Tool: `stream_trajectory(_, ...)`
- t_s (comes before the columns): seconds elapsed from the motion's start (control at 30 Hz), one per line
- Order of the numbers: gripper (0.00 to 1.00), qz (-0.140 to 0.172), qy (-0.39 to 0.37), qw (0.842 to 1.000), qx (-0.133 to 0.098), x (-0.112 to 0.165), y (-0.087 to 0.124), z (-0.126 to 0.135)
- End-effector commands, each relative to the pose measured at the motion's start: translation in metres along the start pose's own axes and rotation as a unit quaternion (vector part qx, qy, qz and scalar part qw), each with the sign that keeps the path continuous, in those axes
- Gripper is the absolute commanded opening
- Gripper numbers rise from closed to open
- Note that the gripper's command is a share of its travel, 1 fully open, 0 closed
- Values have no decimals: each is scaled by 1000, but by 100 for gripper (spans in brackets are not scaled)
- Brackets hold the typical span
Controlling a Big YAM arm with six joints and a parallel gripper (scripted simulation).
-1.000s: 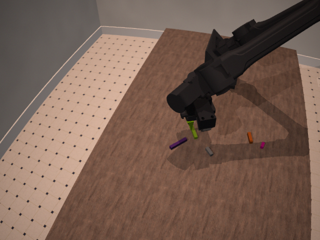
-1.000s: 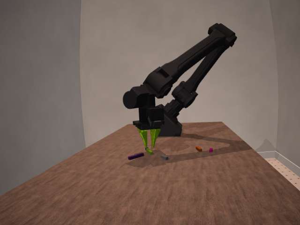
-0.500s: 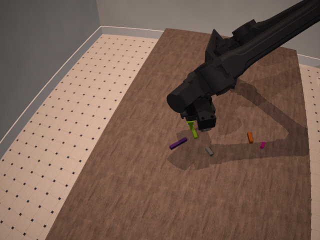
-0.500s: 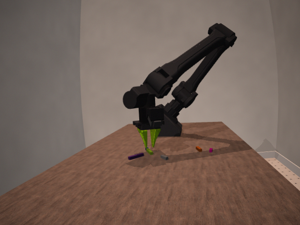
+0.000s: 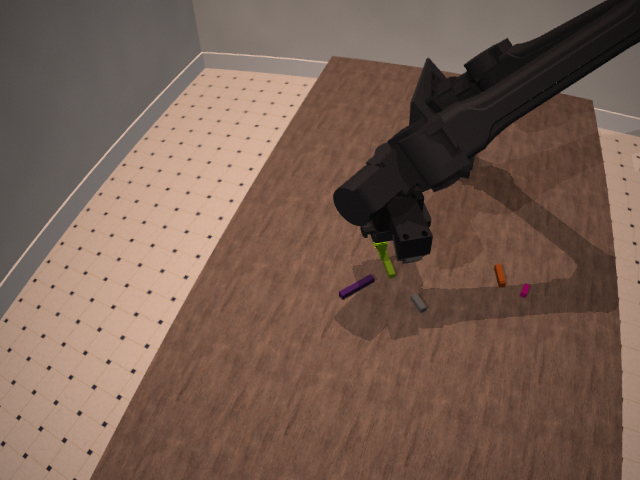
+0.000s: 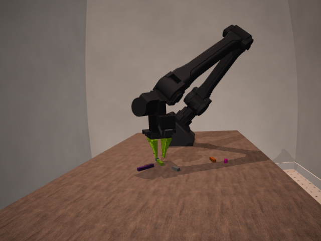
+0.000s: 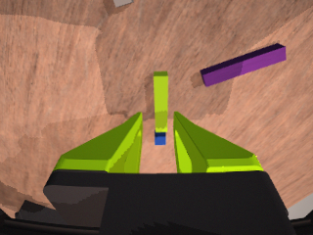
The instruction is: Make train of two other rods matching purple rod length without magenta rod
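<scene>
The lime rod (image 7: 160, 101) lies flat on the table, with the small blue rod (image 7: 159, 137) right at its near end, in line with it. My gripper (image 7: 157, 118) hovers just above them. Its lime fingers stand apart on either side of the blue rod, with a clear gap to it, holding nothing. The purple rod (image 7: 243, 66) lies apart to the right in the wrist view. In the top view the lime rod (image 5: 390, 268) sits under the gripper (image 5: 383, 252), with the purple rod (image 5: 356, 286) to its left.
A grey rod (image 5: 418, 302) lies a little to the right of the lime rod. An orange rod (image 5: 499, 275) and a magenta rod (image 5: 524, 290) lie further right. The arm's base stands at the table's far end.
</scene>
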State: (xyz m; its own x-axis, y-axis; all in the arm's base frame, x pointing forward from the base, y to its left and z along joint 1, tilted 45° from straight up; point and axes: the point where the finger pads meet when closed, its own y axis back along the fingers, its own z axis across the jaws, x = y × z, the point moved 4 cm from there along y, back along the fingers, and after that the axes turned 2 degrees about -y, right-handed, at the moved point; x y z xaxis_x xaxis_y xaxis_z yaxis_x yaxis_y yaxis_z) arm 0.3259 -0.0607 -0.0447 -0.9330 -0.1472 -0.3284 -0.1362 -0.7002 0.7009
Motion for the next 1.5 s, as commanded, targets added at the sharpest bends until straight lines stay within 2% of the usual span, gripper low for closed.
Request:
stream_trajectory(0.0, 24, -2, 12, 1000, 3, 0, -2, -1)
stream_trajectory(0.5, 24, -6, 13, 1000, 7, -6, 1, -9)
stream_trajectory(1.47, 24, -6, 13, 1000, 7, -6, 2, -9)
